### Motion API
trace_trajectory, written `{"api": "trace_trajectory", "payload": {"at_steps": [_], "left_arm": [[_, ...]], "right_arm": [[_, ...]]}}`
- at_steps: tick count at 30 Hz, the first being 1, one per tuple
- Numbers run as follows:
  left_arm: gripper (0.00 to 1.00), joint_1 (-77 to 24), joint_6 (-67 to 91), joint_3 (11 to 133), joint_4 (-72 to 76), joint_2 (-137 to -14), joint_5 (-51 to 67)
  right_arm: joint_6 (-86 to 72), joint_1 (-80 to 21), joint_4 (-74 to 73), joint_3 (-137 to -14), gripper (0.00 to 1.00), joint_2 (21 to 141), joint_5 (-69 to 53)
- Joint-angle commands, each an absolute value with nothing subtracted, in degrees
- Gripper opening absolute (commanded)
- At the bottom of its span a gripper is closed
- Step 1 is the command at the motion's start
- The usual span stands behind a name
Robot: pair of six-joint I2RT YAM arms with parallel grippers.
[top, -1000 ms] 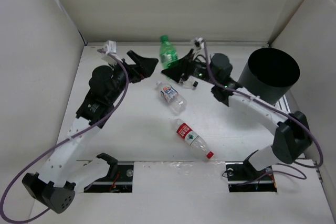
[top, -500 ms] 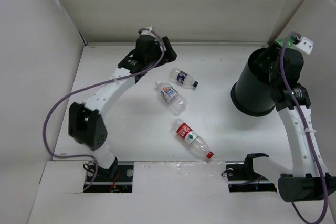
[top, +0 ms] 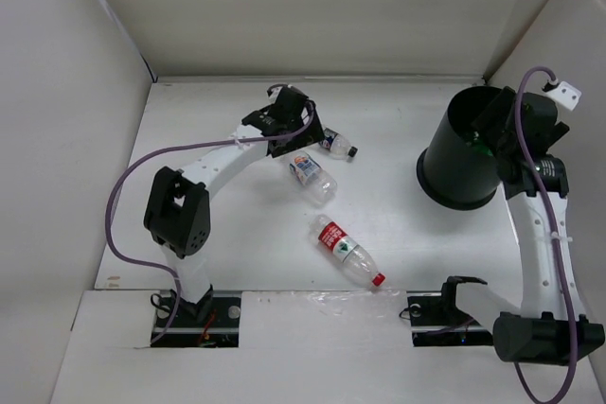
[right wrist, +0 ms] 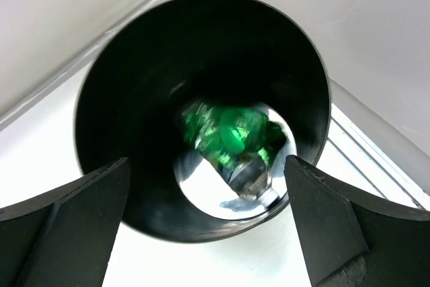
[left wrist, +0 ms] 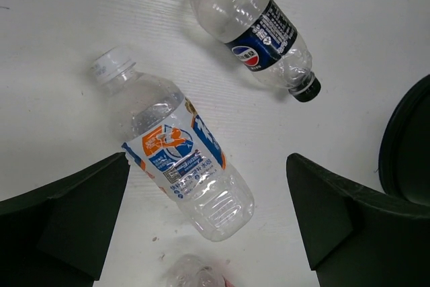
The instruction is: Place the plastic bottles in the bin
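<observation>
Three plastic bottles lie on the white table [top: 227,224]. A clear one with a blue and orange label [top: 311,172] [left wrist: 178,159] lies right under my open left gripper [top: 295,139] [left wrist: 207,159], between its fingers but untouched. Beyond it is a dark-labelled bottle with a black cap [top: 336,142] [left wrist: 262,31]. A red-labelled bottle [top: 348,251] lies nearer me. My right gripper [top: 500,130] [right wrist: 207,162] hangs open above the mouth of the black bin [top: 454,177] [right wrist: 101,99]. A green bottle [right wrist: 228,132] is inside the bin, blurred.
White walls close in the table at the back and on both sides. The bin stands upright near the right wall, and its rim [left wrist: 406,146] shows at the right of the left wrist view. Both arm bases sit at the near edge.
The right gripper has opened over the bin and the green bottle has left it and dropped inside. The left arm has come forward from the back wall to above the blue-labelled bottle.
</observation>
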State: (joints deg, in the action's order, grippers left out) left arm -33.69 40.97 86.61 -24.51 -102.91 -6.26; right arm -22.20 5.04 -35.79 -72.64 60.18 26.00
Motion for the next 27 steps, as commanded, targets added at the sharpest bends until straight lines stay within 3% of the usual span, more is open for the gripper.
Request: {"api": "trace_trajectory", "payload": {"at_steps": [1,7,17,21,24,25,26,27], "left_arm": [[1.0,-32.53,43.59,85.69,-24.7,-102.29,-5.19],[1.0,-31.38,47.71,83.15,-25.41,-104.77,-4.66],[1.0,-31.38,52.11,75.5,-19.43,-109.68,-3.25],[0.95,-30.85,53.7,75.5,-18.46,-111.71,-4.75],[0.7,-30.32,54.32,76.03,-17.41,-112.32,-4.75],[0.54,-30.32,54.32,75.33,-17.4,-112.32,-4.75],[0.22,-30.32,55.01,74.71,-17.4,-111.45,-5.44],[0.13,-30.32,55.02,74.71,-17.4,-110.75,-6.41]], "right_arm": [[-20.3,5.27,-34.02,-74.36,1.0,56.61,22.6],[-18.02,5.27,-29.01,-71.72,1.0,54.15,10.56],[-16.97,4.75,-24.62,-68.21,1.0,54.14,1.59],[-16.35,3.7,-23.38,-67.06,1.0,54.14,-0.62],[-15.12,0.89,-23.38,-66.54,1.0,54.76,-2.8],[-14.42,-0.17,-22.25,-66.53,1.0,54.76,-4.2],[-13.37,-1.31,-21.28,-65.84,1.0,54.76,-6.39],[-12.4,-2.62,-20.49,-65.83,1.0,55.28,-11.29]]}}
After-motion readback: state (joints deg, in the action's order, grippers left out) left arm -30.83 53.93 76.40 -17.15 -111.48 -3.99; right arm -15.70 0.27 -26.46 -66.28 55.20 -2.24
